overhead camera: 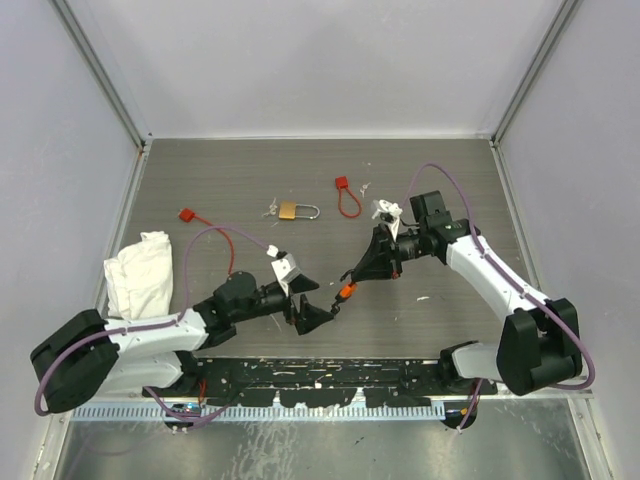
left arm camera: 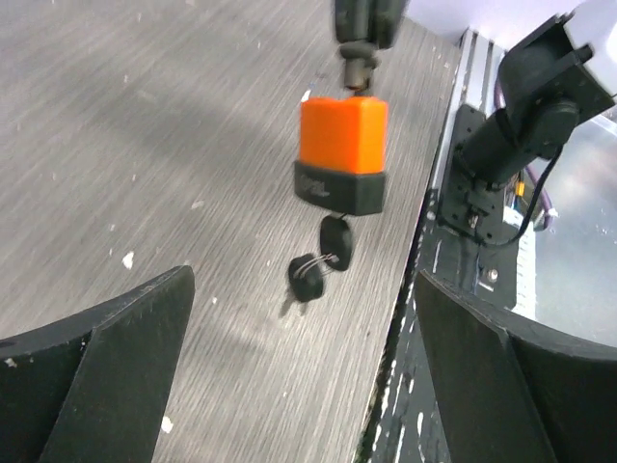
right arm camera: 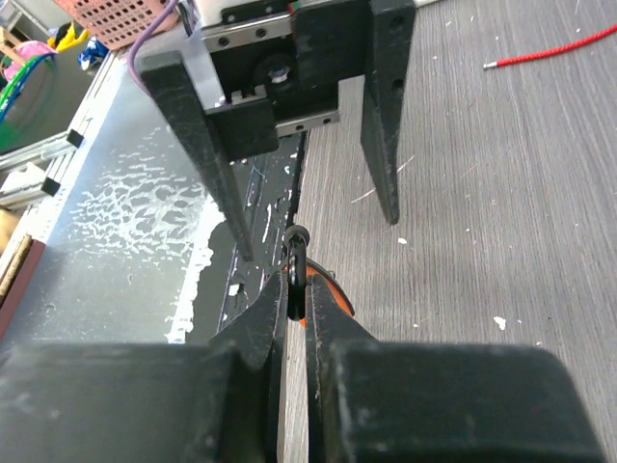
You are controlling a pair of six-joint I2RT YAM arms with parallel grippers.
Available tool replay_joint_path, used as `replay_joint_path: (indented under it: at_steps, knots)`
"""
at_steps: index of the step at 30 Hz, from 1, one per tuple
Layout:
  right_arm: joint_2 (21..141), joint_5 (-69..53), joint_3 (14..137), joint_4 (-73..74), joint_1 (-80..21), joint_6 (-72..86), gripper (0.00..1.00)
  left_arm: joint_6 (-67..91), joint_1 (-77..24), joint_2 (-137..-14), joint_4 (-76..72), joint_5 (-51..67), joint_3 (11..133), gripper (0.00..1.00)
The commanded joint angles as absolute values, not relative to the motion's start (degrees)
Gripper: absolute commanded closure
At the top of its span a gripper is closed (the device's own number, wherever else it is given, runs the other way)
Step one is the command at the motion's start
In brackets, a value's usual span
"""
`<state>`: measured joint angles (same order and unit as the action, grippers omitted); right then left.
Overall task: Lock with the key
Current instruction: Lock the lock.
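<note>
An orange padlock (left arm camera: 342, 145) with a dark base hangs in the air from its black shackle (right arm camera: 297, 253), with my right gripper (right arm camera: 297, 301) shut on that shackle. The key (left arm camera: 323, 258), a small bunch with dark heads, dangles from the bottom of the padlock. My left gripper (left arm camera: 304, 386) stands wide open just left of the key, touching nothing. In the top view the padlock (overhead camera: 346, 292) hangs between the right gripper (overhead camera: 351, 280) and the left gripper (overhead camera: 318, 313), near the table's front edge.
A brass padlock (overhead camera: 290, 211) lies at mid table. A red cable lock (overhead camera: 345, 196) lies beside it and another (overhead camera: 187, 215) farther left. A white cloth (overhead camera: 140, 272) sits at the left. The table's front edge and rail (left arm camera: 434, 241) run along the bottom of the top view.
</note>
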<state>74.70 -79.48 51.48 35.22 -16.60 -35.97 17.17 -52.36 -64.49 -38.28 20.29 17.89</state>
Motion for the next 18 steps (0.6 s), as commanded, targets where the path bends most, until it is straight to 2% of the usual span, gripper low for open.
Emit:
replay_joint_path:
  at_steps: [1,4,8,12,18]
  knots:
    - [72.00,-85.39,54.74,34.67,-15.49,-34.57,0.99,10.84,-59.32,-64.64,-52.24,7.33,19.73,0.02]
    - [72.77,-85.26,54.78,34.64,-14.96,-33.96,0.99,5.38,-64.83,-67.28,-52.48,-3.95,21.50,0.02]
    - [73.18,-85.08,54.86,34.64,-14.57,-33.60,0.99,3.91,-67.45,-71.38,-57.48,-10.71,22.82,0.02]
    - [73.37,-84.91,55.02,34.63,-14.32,-33.41,0.99,3.62,-69.08,-75.76,-58.39,-14.43,24.76,0.12]
    - [73.89,-84.55,55.00,34.63,-14.17,-33.06,0.99,5.38,-69.64,-81.11,-61.35,-16.45,26.52,0.36]
